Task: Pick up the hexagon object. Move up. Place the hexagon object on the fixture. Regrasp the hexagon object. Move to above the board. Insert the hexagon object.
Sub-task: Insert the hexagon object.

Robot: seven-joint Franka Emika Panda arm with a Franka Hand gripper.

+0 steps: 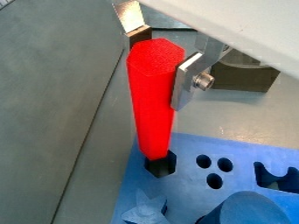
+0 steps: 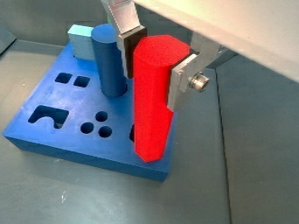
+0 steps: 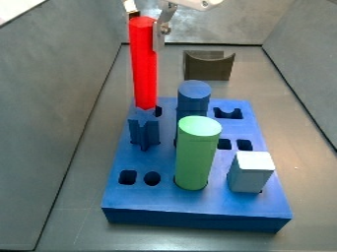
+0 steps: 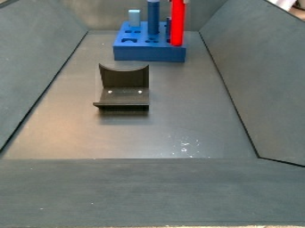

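- The gripper [image 2: 158, 54] hangs over the board's [image 2: 65, 140] near corner, its silver fingers [image 2: 184, 79] clamped on the top of the hexagon object [image 2: 155, 96].
- The red rod hangs upright straight below the claw; in a wrist view its lower tip [image 1: 156, 156] hovers above a dark hole at the board's [image 1: 193, 179] edge, though how high cannot be told.
- It looks rigid and light, likely smooth plastic; flat facets should give the pads good purchase.
- Held at the top, the long rod could swing, so a tilt may jam it.
- Beyond the claw stand the blue cylinder [image 3: 194, 101] and the green cylinder [image 3: 198, 152]; the fixture [image 3: 207, 65] is well apart.
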